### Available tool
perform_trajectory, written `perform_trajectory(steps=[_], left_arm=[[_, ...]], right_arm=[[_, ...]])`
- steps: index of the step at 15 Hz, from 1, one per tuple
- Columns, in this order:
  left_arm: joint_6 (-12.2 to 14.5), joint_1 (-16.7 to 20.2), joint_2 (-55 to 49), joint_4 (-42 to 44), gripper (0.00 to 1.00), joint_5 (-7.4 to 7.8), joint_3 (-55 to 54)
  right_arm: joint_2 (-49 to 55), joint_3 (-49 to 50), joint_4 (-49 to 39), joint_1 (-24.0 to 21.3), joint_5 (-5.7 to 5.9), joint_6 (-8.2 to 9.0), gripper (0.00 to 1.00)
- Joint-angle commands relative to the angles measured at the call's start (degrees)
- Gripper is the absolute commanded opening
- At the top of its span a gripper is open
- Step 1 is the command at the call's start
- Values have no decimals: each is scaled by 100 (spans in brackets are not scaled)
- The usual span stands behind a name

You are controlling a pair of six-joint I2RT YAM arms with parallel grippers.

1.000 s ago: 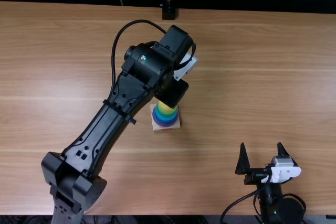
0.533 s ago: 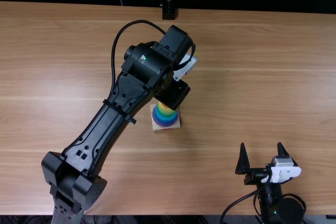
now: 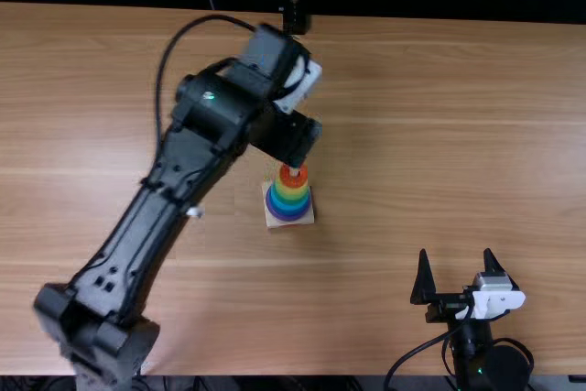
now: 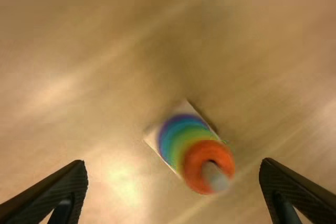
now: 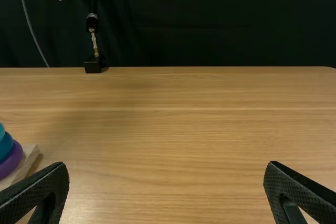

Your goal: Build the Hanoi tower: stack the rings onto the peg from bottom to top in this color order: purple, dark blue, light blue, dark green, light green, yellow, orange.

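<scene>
Since the peg (image 3: 294, 171) stands upright under the left gripper's reach: that short vertical line is what the next move turns on; from the left wrist, the tower (image 3: 290, 203) lies a little toward the near edge of the surface (image 3: 412, 135).
Gap at the peg: in the left wrist view the orange ring (image 4: 191, 166) shows between the two fingertips, touching neither.
Nearer gripper: the left gripper (image 4: 173, 162), wide apart and holding nothing; the right gripper (image 3: 456, 252) is well away, also spread and empty.
Left arm: the left arm (image 3: 137, 217) slants across from the near left, its wrist tipped downward over the tower's far side.
Right arm: the right arm (image 3: 472, 350) is low at the near edge, pointing forward.
Ring order: purple ring (image 3: 290, 218) lowest on the wooden base (image 3: 273, 222), blue, green and yellow between, orange on top; the close shades are hard to tell apart.
Likely next: lift clear along the peg, then draw back; a sideways swing too low could knock the tower.
</scene>
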State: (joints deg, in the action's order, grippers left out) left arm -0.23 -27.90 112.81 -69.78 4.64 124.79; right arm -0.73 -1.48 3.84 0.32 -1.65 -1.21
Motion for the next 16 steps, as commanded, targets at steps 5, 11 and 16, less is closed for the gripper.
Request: perform_trajectory(steps=[5,11,16], left_arm=[[-19,1120,-3327,2843,100,-644,-3760],[65,2263,-7168,5385,100,-602,-8533],[12,2307,-9770,7242,100,-612,-11477]], right_arm=[[73,60,-29,-49,49,16,100],[73,60,-29,-49,49,16,100],[73,60,-29,-49,49,16,100]])
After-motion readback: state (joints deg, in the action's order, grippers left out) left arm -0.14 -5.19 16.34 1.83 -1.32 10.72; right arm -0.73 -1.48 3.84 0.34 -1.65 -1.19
